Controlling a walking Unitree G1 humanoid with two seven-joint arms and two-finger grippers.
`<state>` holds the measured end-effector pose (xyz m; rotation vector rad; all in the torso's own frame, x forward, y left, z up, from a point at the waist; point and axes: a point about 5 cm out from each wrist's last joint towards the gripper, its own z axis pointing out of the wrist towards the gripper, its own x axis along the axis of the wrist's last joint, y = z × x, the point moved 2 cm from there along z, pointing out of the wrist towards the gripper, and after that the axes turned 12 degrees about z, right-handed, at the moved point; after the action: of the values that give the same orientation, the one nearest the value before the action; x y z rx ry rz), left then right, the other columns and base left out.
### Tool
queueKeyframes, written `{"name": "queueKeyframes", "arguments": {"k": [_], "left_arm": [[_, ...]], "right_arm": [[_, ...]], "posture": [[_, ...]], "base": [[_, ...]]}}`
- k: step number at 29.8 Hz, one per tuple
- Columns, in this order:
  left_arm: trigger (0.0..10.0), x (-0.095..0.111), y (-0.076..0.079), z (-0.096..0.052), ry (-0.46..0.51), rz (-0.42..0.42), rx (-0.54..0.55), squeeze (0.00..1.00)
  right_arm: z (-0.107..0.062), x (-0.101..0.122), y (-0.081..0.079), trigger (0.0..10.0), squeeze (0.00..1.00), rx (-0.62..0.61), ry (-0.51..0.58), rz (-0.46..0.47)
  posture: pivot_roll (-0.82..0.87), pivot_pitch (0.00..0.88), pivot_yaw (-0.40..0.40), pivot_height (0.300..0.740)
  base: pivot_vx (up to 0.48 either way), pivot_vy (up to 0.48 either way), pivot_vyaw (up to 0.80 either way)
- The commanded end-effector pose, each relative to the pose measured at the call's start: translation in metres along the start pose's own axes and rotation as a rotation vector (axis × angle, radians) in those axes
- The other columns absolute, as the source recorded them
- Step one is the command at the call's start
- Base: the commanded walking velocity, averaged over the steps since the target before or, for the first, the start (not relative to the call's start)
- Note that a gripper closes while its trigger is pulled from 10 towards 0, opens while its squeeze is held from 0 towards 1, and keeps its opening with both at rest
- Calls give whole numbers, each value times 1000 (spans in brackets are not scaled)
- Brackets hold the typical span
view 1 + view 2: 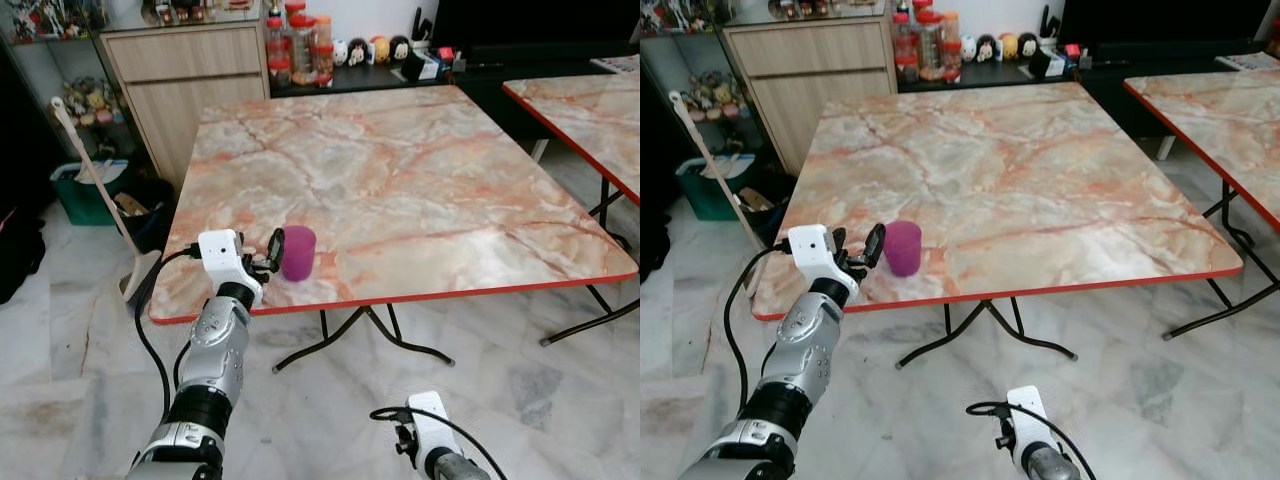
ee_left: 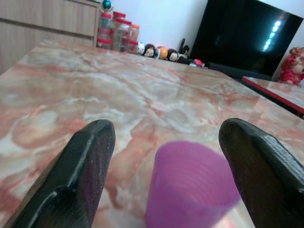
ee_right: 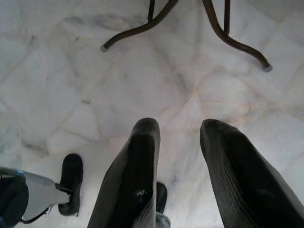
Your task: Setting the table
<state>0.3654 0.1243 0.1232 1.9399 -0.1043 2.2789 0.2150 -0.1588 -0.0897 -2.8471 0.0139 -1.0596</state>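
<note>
Low by the pale marble floor [image 1: 500,380] hangs my right claw [image 3: 178,142], fingers parted. My left claw [image 1: 272,258] stands open beside the purple ribbed plastic cup [image 1: 297,252] near the marble-patterned, red-edged counter's [image 1: 450,200] front edge.

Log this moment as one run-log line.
task: setting table | left claw: open, fingers beside purple cup, not gripping | cup: upright near table front edge | right claw: open, idle over floor
</note>
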Motion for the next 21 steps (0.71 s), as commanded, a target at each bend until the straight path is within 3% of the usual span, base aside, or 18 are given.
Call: {"name": "queueKeyframes", "arguments": {"k": [1,18,21], "left_arm": [[10000,3,-2,2,12,14,-5,0],[10000,7,-7,3,35,17,10,0],[10000,6,-12,1,32,21,24,0]], "right_arm": [[1,2,-3,10000,0,8,10,-2],[1,2,-4,10000,0,14,9,-9],[1,1,-5,10000,0,17,8,-10]], "posture": [[-107,0,30,740],[-110,0,35,740],[-106,0,32,740]], "base": [[364,0,0],[374,0,0],[0,0,0]]}}
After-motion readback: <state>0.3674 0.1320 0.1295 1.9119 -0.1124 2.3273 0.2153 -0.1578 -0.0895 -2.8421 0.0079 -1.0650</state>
